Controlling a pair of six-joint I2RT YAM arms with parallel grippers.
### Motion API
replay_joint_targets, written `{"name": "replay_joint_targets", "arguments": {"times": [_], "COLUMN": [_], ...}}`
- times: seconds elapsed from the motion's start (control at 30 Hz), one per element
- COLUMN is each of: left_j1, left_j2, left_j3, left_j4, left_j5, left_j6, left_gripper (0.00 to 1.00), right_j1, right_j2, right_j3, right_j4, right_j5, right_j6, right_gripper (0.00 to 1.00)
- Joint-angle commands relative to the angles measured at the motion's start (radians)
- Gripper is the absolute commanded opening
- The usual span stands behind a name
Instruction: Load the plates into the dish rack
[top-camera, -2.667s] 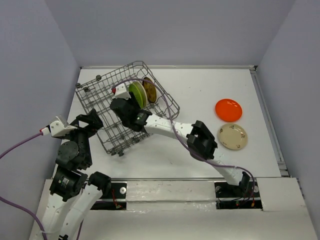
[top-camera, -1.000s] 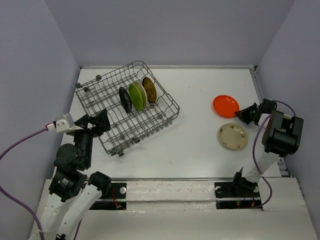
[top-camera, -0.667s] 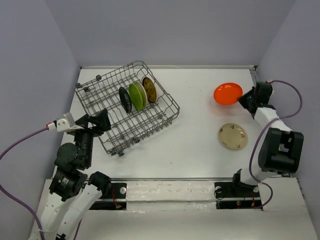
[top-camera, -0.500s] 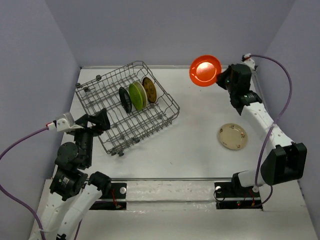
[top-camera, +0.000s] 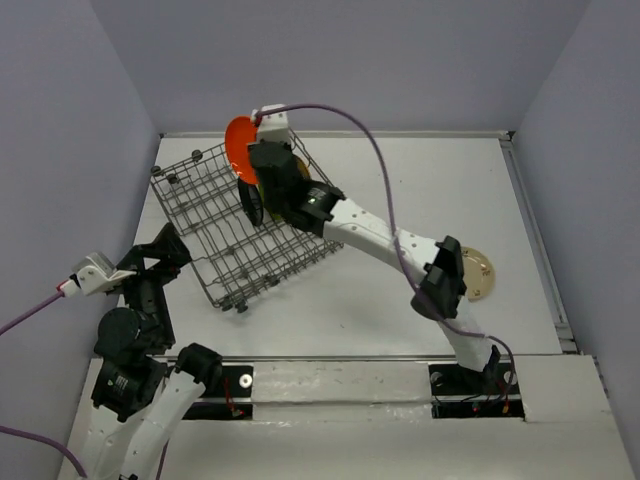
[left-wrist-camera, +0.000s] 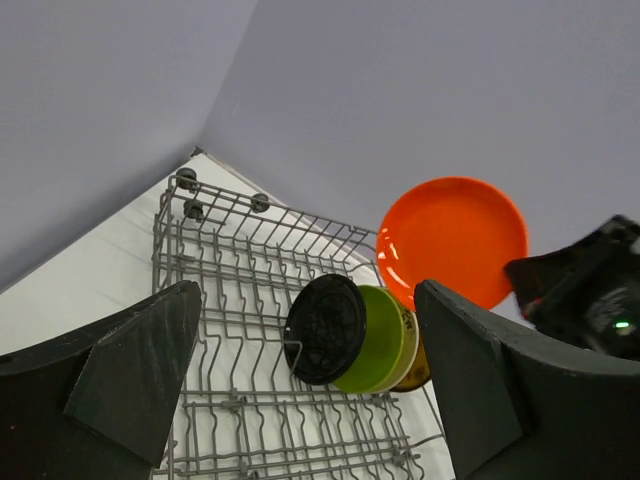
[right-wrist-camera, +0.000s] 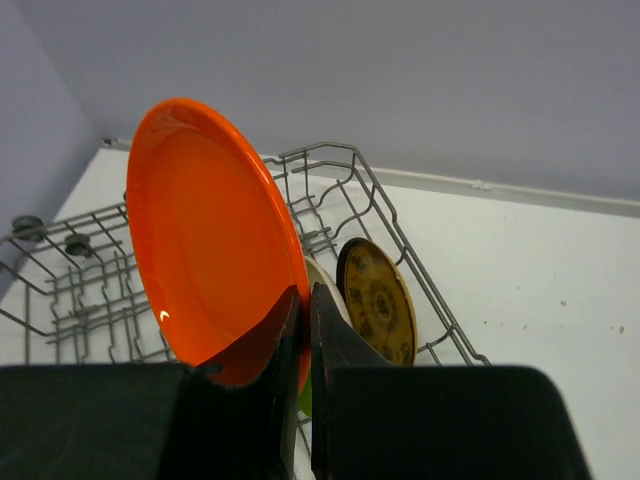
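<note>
Since half a second ago, the right arm has swung from the far right of the table (top-camera: 420, 190) across to the dish rack (left-wrist-camera: 220, 270), carrying the orange plate (right-wrist-camera: 205, 230) with it; the left arm has drawn back slightly toward its base. Right gripper (right-wrist-camera: 303, 330): clenched on the lower rim of the orange plate, one finger on each face. The plate is held on edge, nearly upright, in the air above the far side of the rack, over the row of plates already loaded. Whether its lower edge touches the wire cannot be determined. Four plates stand on edge between the tines, close together in one row: the black plate (left-wrist-camera: 325, 330) nearest the left arm, the green plate (left-wrist-camera: 385, 340) next, then a whitish plate, and the brown-yellow patterned plate (right-wrist-camera: 377, 300) last. The cream plate (top-camera: 481, 272) lies flat on the table at the right, well apart from the rack and partly covered by the right arm's elbow. Left gripper (top-camera: 153, 258): released, jaws spread wide and empty, near the rack's near-left corner without touching it.
</note>
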Motion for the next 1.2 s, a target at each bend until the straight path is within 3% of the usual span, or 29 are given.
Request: {"name": "replay_joint_targets", "arguments": {"times": [0.0,0.07,0.27,0.7,1.17], "left_j1": [0.003,-0.002,-0.019,-0.023,-0.025], "left_j2": [-0.018,-0.031,-0.041,-0.029,-0.023], "left_j3": [0.027,0.029,0.027,0.024,0.021], "left_j4": [0.015,0.012,0.013,0.024,0.031], "left_j5": [-0.101,-0.108,-0.099,-0.062,-0.055], "left_j6": [-0.020,-0.023,-0.024,-0.021,-0.015], "left_gripper": [0.99,0.99,0.99,0.99,0.99], "right_j1": [0.077,0.095,0.132,0.132,0.132], "right_j2": [0.208,0.285,0.411,0.568,0.634], "right_j3": [0.293,0.424,0.432,0.450,0.420], "right_j4": [0.005,0.016,0.243,0.309,0.324], "right_j5": [0.176,0.196,0.248,0.228,0.227], "right_j6": [-0.250,-0.308,-0.477,-0.477,-0.493], "right_gripper": [0.07,0.07,0.07,0.07,0.07]}}
